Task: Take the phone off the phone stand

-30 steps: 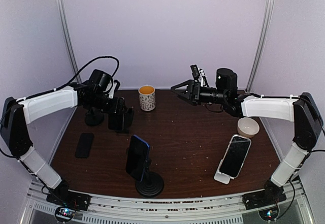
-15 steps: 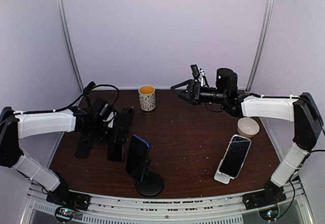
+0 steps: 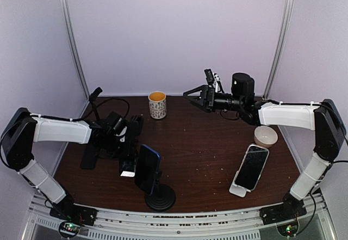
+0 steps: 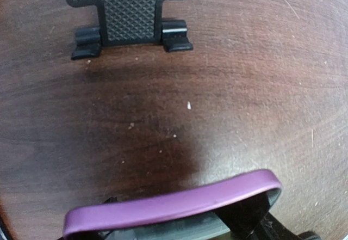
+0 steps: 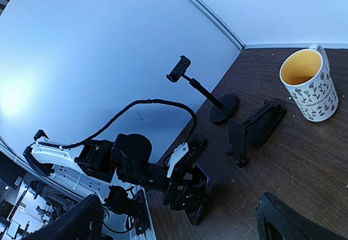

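My left gripper (image 3: 126,154) is shut on the phone (image 4: 174,203), a dark handset in a purple case, held low over the table left of centre. In the right wrist view the same phone (image 5: 197,196) hangs tilted in the left jaws. The phone stand (image 4: 128,8) it faced is a black ribbed cradle with two small feet, standing bare just beyond the phone (image 3: 128,161). That stand (image 3: 134,125) is behind the left gripper. My right gripper (image 3: 193,95) hovers open and bare, high over the table's back.
A second phone on a round-base stand (image 3: 160,196) stands right beside my left gripper. A third phone leans on a white stand (image 3: 237,190) at the right. Also here are a white bowl (image 3: 266,136), a mug (image 3: 157,104) and a flat black phone (image 3: 86,158).
My left arm has carried the phone off the black stand, toward the near side and down low over the table. The right arm has not moved.
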You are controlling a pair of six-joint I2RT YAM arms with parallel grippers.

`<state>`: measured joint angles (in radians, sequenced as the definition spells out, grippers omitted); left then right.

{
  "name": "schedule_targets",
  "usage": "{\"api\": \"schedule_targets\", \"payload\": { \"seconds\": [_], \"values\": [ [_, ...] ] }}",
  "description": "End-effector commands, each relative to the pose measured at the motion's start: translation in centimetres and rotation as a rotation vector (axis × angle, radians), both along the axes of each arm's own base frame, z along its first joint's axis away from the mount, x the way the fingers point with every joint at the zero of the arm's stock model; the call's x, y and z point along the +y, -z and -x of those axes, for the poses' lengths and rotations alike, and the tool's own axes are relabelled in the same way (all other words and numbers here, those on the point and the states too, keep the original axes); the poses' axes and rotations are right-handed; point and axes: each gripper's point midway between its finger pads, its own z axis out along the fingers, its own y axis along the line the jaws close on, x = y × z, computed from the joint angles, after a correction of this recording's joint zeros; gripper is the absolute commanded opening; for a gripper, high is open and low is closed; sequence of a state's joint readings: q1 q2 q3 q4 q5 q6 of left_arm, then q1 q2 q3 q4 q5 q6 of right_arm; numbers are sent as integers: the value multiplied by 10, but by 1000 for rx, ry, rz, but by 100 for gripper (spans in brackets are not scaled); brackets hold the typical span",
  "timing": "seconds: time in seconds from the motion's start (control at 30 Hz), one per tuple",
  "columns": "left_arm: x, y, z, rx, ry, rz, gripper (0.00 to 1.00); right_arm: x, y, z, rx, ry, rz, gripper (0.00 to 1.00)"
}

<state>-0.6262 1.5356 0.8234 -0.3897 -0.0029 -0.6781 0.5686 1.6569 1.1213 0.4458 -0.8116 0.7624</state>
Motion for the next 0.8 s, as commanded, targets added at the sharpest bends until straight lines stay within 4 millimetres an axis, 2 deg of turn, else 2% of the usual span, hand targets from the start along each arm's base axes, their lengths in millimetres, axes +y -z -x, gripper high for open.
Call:
{"api": "schedule_targets", "payload": {
  "seconds": [0.0,0.23,0.5,0.77],
  "values": [
    [-11,4,-14,-29,-19,32,59,-3,-4,-1,-31,1,-11,100],
    [-8,27,-16,0,-46,0,63,-2,-1,-3,-24,-4,-8,100],
    [-5,43,-23,21,-57,-64,70,-3,2,-4,-19,-2,-5,100],
    [5,47,-10,46,-59,-83,74,-5,4,-6,-16,3,-1,100]
  ]
}}
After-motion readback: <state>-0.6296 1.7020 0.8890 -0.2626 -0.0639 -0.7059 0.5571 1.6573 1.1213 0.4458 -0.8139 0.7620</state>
